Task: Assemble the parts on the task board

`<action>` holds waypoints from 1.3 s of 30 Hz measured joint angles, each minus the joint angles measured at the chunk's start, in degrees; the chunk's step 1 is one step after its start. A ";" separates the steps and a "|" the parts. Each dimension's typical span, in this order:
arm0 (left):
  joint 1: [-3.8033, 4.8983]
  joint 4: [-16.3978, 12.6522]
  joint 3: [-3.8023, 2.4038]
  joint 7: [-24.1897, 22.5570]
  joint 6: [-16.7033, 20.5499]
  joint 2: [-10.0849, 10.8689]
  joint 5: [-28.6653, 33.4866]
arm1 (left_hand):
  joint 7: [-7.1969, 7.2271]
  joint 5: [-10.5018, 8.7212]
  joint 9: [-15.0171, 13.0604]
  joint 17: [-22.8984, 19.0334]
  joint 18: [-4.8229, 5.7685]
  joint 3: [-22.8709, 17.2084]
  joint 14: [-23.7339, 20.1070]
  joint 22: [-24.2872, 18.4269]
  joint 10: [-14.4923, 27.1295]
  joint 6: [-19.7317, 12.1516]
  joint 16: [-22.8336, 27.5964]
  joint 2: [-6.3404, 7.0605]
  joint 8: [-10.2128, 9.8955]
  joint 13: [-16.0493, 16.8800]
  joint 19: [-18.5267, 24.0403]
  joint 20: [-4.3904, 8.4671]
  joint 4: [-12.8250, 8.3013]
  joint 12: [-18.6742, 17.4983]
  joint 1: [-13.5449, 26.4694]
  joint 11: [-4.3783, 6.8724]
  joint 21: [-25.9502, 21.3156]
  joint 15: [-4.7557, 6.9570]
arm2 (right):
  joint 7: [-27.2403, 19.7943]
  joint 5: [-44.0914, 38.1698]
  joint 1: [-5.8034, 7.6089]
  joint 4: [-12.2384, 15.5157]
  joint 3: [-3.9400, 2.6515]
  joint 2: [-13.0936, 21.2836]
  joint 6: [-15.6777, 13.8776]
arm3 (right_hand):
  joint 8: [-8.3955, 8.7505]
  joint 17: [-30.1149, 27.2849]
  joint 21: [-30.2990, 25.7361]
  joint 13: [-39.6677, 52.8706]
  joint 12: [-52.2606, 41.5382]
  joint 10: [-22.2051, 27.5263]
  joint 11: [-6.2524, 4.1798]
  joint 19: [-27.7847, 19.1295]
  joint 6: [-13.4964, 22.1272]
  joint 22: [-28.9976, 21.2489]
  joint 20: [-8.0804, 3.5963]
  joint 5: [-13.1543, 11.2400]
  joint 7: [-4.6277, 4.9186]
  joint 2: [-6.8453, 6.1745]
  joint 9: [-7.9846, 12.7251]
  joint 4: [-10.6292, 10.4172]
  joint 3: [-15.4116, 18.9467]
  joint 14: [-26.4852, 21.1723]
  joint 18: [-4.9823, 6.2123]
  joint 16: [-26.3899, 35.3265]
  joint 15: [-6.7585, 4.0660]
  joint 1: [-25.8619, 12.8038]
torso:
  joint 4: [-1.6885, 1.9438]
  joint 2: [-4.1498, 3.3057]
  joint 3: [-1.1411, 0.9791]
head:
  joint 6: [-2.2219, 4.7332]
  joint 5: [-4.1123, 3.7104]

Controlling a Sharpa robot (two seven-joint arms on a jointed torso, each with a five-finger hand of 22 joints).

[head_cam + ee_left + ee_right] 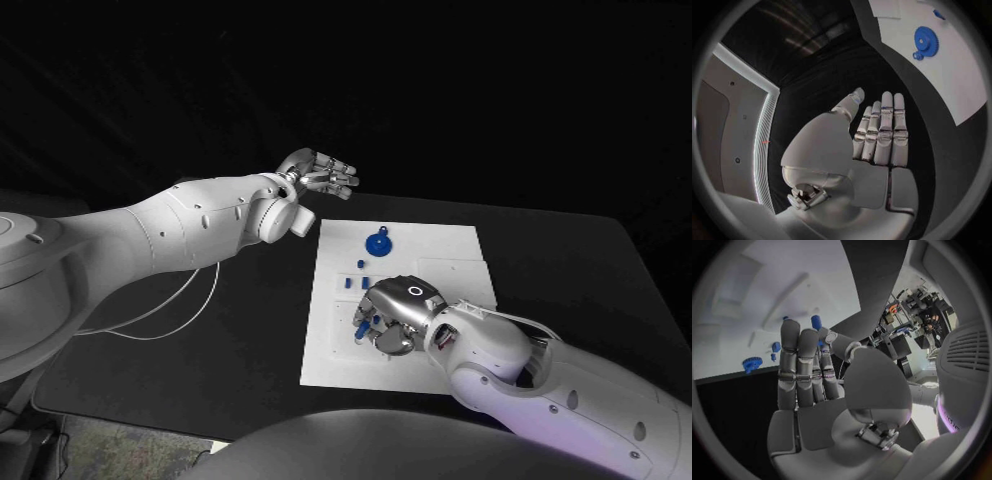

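The white task board (pixel 440 245) lies in the middle of the black table. A blue gear (pixel 378 243) rests on its far part, also seen as the gear (pixel 926 41) past my left hand. My right hand (pixel 397 318) is well above the board's middle, over small blue parts (pixel 362 327). In the right wrist view a blue peg (pixel 816 322) sticks up between the thumb and a finger of that hand (pixel 807 365), apparently pinched. My left hand (pixel 320 173) hovers beyond the board's far left corner, its fingers (pixel 881 132) straight and holding nothing.
A small blue piece (pixel 365 284) stands on the board just beyond my right hand. More small blue parts (pixel 775 347) and the gear (pixel 752 363) lie past its fingertips. Bare black table (pixel 577 260) surrounds the board.
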State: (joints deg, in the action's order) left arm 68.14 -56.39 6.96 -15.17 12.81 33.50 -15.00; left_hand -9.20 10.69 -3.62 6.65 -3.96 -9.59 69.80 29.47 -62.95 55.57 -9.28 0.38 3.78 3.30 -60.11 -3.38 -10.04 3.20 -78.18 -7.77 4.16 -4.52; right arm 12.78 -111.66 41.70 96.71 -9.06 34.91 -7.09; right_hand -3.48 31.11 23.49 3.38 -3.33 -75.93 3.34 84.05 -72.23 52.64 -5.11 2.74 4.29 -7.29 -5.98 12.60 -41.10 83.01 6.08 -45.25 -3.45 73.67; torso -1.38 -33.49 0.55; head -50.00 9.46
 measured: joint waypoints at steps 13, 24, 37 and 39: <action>0.00 -0.11 0.00 0.00 -0.11 0.09 -0.08 | 0.00 0.00 0.00 0.00 0.00 0.00 0.00 -0.05 0.00 0.00 0.00 0.00 0.00 0.00 0.00 0.00 0.00 0.00 0.00 0.00 0.00 0.00 | 0.21 -0.68 -0.05 -1.04 0.50 -0.59 0.63 | 0.00 -0.01 -0.34 0.01 0.05 -0.01 -0.01 0.00 0.03 0.39 0.01 0.01 0.02 0.07 -0.17 0.23 -0.09 0.18 0.00 0.04 -0.17 -0.07 | 0.06 0.00 0.01 | 0.00 -0.03; 0.00 -0.27 0.00 0.01 -0.21 0.16 -0.09 | 0.00 0.00 0.00 0.00 0.00 0.00 0.00 -0.04 0.00 0.00 0.00 0.00 0.00 0.00 0.00 0.00 0.00 0.00 0.00 0.00 0.00 0.00 | 0.59 -1.74 -0.04 -1.54 0.73 -1.12 0.68 | 0.03 -0.01 -0.66 0.11 0.18 -0.06 -0.04 0.01 0.12 0.59 0.02 -0.02 -0.06 0.06 -0.17 0.30 -0.02 0.19 0.00 0.11 -0.17 -0.08 | 0.07 0.01 0.01 | 0.00 0.10; 0.00 -0.33 0.00 0.03 -0.30 0.23 -0.11 | 0.00 0.00 0.00 0.00 0.00 0.00 0.00 -0.04 0.00 0.00 0.00 0.00 0.00 0.00 0.00 0.00 0.00 0.00 0.00 0.00 0.00 0.00 | 0.62 -2.24 0.06 -1.57 1.72 -1.47 0.82 | 0.01 -0.02 -0.66 0.12 -0.02 -0.15 0.04 0.10 -0.02 0.80 0.11 -0.08 0.10 0.05 -0.22 0.47 0.15 0.25 0.01 0.12 -0.12 -0.08 | 0.07 0.02 0.01 | 0.00 0.30; 0.00 -0.33 0.01 0.05 -0.32 0.25 -0.11 | 0.00 0.00 0.00 0.00 0.00 0.00 0.00 -0.03 0.00 0.00 0.00 0.00 0.00 0.00 0.00 0.00 0.00 0.00 0.00 0.00 0.00 0.00 | 0.63 -2.24 -0.14 -1.77 1.93 -1.41 1.06 | -0.01 -0.02 -0.66 0.12 -0.01 -0.15 0.04 0.10 -0.02 0.84 0.11 -0.08 0.10 0.04 -0.33 0.53 0.21 0.07 0.01 0.12 -0.30 -0.07 | 0.07 0.02 0.01 | 0.00 0.35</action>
State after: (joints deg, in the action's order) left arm 68.14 -56.73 6.97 -15.12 12.49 33.74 -15.10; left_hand -9.20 10.69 -3.62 6.65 -3.96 -9.59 69.80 29.44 -62.95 55.57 -9.28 0.38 3.78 3.30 -60.11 -3.38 -10.04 3.20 -78.18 -7.77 4.16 -4.52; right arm 13.41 -113.90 41.56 94.94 -7.13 33.50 -6.03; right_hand -3.49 31.09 22.83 3.51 -3.34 -76.08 3.38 84.15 -72.26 53.48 -5.00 2.66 4.39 -7.25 -6.31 13.12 -40.89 83.08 6.09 -45.13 -3.75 73.59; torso -1.31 -33.48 0.55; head -50.00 9.81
